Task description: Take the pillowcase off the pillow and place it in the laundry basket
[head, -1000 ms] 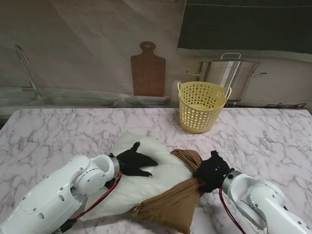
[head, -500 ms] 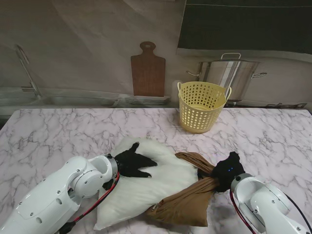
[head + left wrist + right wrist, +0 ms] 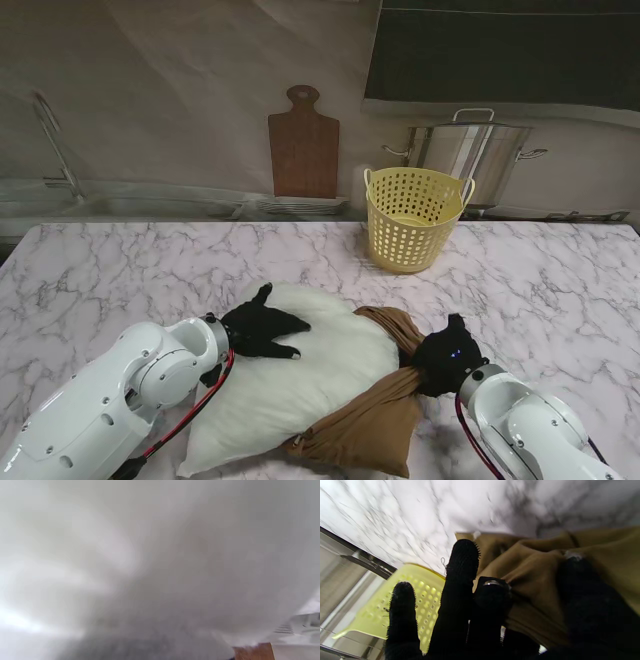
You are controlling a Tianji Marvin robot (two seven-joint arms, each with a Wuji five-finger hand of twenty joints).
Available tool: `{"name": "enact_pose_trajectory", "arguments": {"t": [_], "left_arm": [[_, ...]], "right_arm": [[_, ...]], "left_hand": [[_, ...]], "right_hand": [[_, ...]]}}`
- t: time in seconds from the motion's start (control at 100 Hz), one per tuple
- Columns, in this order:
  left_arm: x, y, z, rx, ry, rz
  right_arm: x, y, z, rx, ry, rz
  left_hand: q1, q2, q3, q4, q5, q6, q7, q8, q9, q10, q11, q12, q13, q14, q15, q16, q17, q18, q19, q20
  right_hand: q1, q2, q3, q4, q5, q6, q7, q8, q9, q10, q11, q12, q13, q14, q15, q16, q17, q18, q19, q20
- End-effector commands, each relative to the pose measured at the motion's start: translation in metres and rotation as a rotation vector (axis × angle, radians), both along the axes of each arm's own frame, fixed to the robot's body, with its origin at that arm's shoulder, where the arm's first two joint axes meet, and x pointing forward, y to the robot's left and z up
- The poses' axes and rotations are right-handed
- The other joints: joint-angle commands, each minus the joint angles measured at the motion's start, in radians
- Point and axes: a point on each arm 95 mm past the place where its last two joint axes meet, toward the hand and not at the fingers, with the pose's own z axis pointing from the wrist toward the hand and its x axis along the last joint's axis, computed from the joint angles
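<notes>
A white pillow (image 3: 290, 385) lies on the marble table, mostly bare. The brown pillowcase (image 3: 375, 415) is bunched around its right end. My left hand (image 3: 258, 328), in a black glove, rests flat on the pillow with fingers spread. My right hand (image 3: 445, 358) is shut on a gathered fold of the pillowcase (image 3: 532, 585); two of its fingers (image 3: 460, 580) stick out straight. The yellow laundry basket (image 3: 412, 218) stands upright at the far side of the table, and the right wrist view shows the basket (image 3: 395, 605) too. White pillow fabric (image 3: 150, 555) fills the blurred left wrist view.
A wooden cutting board (image 3: 303, 145) leans on the back wall. A steel pot (image 3: 470, 150) stands behind the basket. A faucet (image 3: 55, 145) and sink are at the far left. Bare marble (image 3: 540, 290) lies between my right hand and the basket.
The pillowcase is still bunched around the pillow's right end. My right hand swung out to the right with it, then came back left. My left hand shifted slightly left on the pillow.
</notes>
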Motion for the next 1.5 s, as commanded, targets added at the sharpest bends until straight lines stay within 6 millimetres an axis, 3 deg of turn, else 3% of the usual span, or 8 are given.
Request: {"name": "enact_pose_trajectory", "arguments": {"t": [0.0, 0.3, 0.46, 0.6, 0.81, 0.86, 1.13, 1.49], "left_arm": [[0.005, 0.019, -0.001, 0.047, -0.005, 0.042], [0.008, 0.005, 0.049, -0.079, -0.172, 0.051], [0.000, -0.014, 0.057, -0.239, -0.179, 0.024], [-0.011, -0.032, 0.043, -0.318, -0.126, -0.037], [-0.013, -0.046, -0.007, -0.305, 0.034, -0.061], [-0.013, -0.045, -0.019, -0.283, 0.073, -0.060], [-0.008, -0.019, -0.054, -0.005, 0.139, -0.112], [-0.002, 0.017, -0.056, 0.085, 0.118, -0.021]], "right_arm": [[0.000, 0.007, 0.004, 0.027, -0.013, 0.010], [0.005, 0.047, 0.017, 0.110, -0.014, 0.102], [0.014, 0.056, 0.013, 0.107, -0.007, 0.114], [0.025, 0.052, 0.005, 0.087, 0.003, 0.080], [0.029, 0.042, -0.002, 0.069, 0.002, 0.032], [0.029, 0.039, -0.002, 0.057, -0.001, 0.023], [0.032, 0.011, -0.007, -0.061, 0.008, -0.043], [0.021, -0.032, -0.009, -0.233, 0.059, -0.176]], "left_hand": [[0.105, -0.055, 0.019, 0.012, 0.042, 0.062, 0.051, 0.013, 0.016, 0.194, 0.022, 0.010, 0.059, 0.344, 0.080, 0.025, -0.003, 0.067, 1.458, 0.003], [0.156, -0.038, 0.022, 0.012, 0.057, 0.065, 0.056, 0.013, 0.025, 0.201, 0.023, 0.009, 0.074, 0.348, 0.086, 0.027, 0.007, 0.073, 1.467, 0.004], [0.159, -0.026, 0.015, 0.010, 0.054, 0.066, 0.055, 0.013, 0.014, 0.202, 0.019, 0.008, 0.073, 0.349, 0.089, 0.030, 0.004, 0.074, 1.476, 0.007], [0.146, -0.015, 0.011, 0.009, 0.048, 0.062, 0.055, 0.014, -0.005, 0.200, 0.012, 0.004, 0.071, 0.347, 0.087, 0.030, 0.001, 0.073, 1.467, -0.001], [0.133, -0.020, 0.010, 0.009, 0.068, 0.072, 0.067, 0.021, 0.011, 0.199, 0.022, 0.007, 0.074, 0.346, 0.090, 0.033, 0.004, 0.072, 1.474, 0.000], [0.125, -0.028, 0.014, 0.012, 0.089, 0.098, 0.101, 0.051, 0.027, 0.201, 0.037, 0.021, 0.075, 0.346, 0.093, 0.037, 0.003, 0.071, 1.481, 0.001], [0.084, -0.137, 0.007, 0.016, 0.091, 0.113, 0.127, 0.115, 0.038, 0.197, 0.048, 0.041, 0.074, 0.340, 0.093, 0.037, 0.003, 0.068, 1.482, -0.003], [0.074, -0.143, 0.023, 0.018, 0.085, 0.115, 0.098, 0.104, 0.032, 0.198, 0.046, 0.040, 0.070, 0.339, 0.090, 0.035, 0.000, 0.068, 1.475, -0.008]], "right_hand": [[0.033, 0.072, -0.007, 0.019, 0.177, 0.180, 0.083, -0.014, -0.005, 0.013, -0.015, -0.009, -0.005, 0.016, -0.007, -0.008, -0.013, 0.014, 0.004, -0.004], [0.065, 0.127, -0.063, 0.020, 0.144, 0.184, 0.049, -0.037, -0.019, 0.016, -0.026, -0.025, -0.008, 0.021, -0.011, -0.009, -0.003, 0.008, 0.017, 0.004], [0.106, 0.144, -0.111, 0.001, 0.085, 0.171, 0.029, -0.147, -0.041, 0.011, -0.051, -0.047, -0.015, 0.018, -0.027, -0.014, -0.002, 0.005, 0.021, 0.007], [0.114, 0.137, -0.110, -0.007, 0.067, 0.165, 0.016, -0.172, -0.050, 0.009, -0.068, -0.057, -0.021, 0.019, -0.038, -0.018, -0.005, 0.006, 0.021, 0.006], [0.121, 0.128, -0.104, -0.014, 0.052, 0.157, 0.016, -0.197, -0.057, 0.007, -0.084, -0.067, -0.024, 0.021, -0.049, -0.022, -0.007, 0.007, 0.021, 0.006], [0.121, 0.125, -0.101, -0.014, 0.053, 0.158, 0.019, -0.201, -0.057, 0.006, -0.084, -0.068, -0.023, 0.020, -0.050, -0.022, -0.009, 0.008, 0.020, 0.006], [0.120, 0.102, -0.070, -0.009, 0.078, 0.178, 0.051, -0.202, -0.040, 0.011, -0.064, -0.058, -0.016, 0.020, -0.040, -0.015, -0.012, 0.010, 0.016, 0.003], [0.122, 0.105, -0.056, -0.008, 0.088, 0.196, 0.056, -0.184, -0.039, 0.013, -0.056, -0.049, -0.023, 0.019, -0.042, -0.014, -0.026, 0.011, 0.002, -0.004]]}}
